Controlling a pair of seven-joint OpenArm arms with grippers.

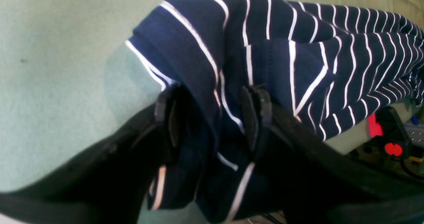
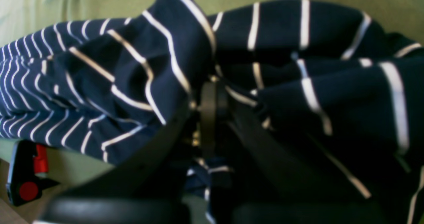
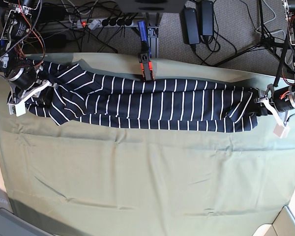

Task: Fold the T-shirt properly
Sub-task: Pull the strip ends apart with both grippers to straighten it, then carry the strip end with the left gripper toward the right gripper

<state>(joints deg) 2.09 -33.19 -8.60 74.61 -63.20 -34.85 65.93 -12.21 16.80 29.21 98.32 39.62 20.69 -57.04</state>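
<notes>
The T-shirt [image 3: 147, 101] lies as a long, narrow band across the far part of the table, its long axis running side to side and its white stripes crossing the band. It rests on a green cloth [image 3: 147, 172] that covers the table; the cloth is wrinkled in front of the shirt.

At the base view's right end, the left gripper [image 1: 212, 118] has its fingers [image 1: 256, 118] apart with a bunch of the shirt's fabric between them. At the other end, the right gripper [image 2: 208, 118] has its fingers pressed together on a fold of the fabric, which drapes over and around it.

A red and black clamp [image 3: 146, 66] stands at the table's far edge, just behind the shirt's middle. Beyond it, a power strip [image 3: 103, 22], adapters [image 3: 199, 17] and cables lie on the floor.

No readable writing shows on the shirt.
</notes>
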